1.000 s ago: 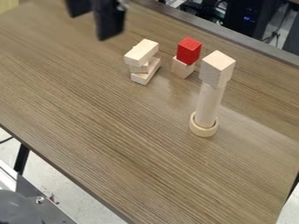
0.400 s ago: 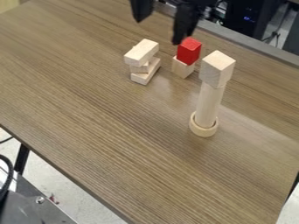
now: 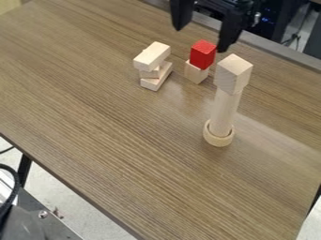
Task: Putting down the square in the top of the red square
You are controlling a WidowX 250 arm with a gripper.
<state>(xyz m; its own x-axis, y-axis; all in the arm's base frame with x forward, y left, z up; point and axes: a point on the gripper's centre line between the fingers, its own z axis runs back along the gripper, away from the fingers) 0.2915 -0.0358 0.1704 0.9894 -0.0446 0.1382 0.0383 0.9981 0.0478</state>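
Observation:
The black gripper hangs at the top edge of the view, open, its two fingers spread wide with nothing held between them. Just below and between the fingers as seen here is the red square block, which rests on a plain wooden block. To its right, a plain wooden cube sits on top of an upright wooden cylinder, whose foot stands in a round wooden ring.
Left of the red block stands a small stack of plain wooden blocks at differing angles. The brown table has its back edge behind the blocks, with dark equipment beyond it.
The gripper has moved right along the top of the view, from the upper left to over the red block. The blocks have stayed in place.

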